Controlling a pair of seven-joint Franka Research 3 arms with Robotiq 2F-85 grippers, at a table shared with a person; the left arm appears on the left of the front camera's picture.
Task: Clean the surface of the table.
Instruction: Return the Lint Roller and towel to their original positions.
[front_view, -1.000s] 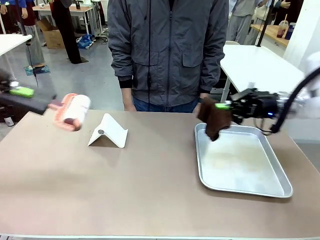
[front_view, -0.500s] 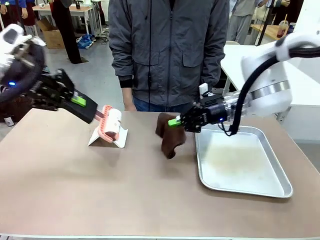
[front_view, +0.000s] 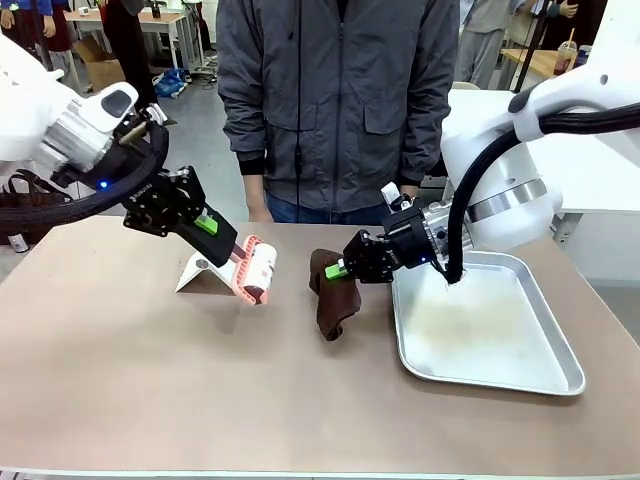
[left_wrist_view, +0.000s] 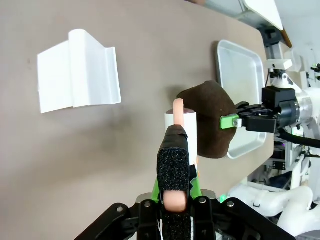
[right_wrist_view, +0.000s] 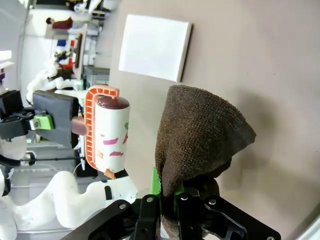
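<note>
A broad taupe-brown table (front_view: 250, 400) fills the foreground of a busy workroom, its near half bare. Farther in, at mid-table, the robot's two arms converge: the left gripper (front_view: 228, 250) is clenched on the handle of a lint roller (front_view: 256, 272) with an orange frame, holding it low over the top just beside a folded white stand (front_view: 205, 272), while the right gripper (front_view: 338, 270) is clamped on a dark brown cloth (front_view: 335, 295) whose lower end hangs above the surface, just left of a silver metal tray (front_view: 490, 380). Beyond them, at the far edge, a person in a grey jacket (front_view: 335, 100) stands facing the robot. The cleaning appears to be at its start, both tools brought to the middle; the next move likely calls for pressing cloth and roller flat to the top and sweeping steadily without nudging the stand or tray.
</note>
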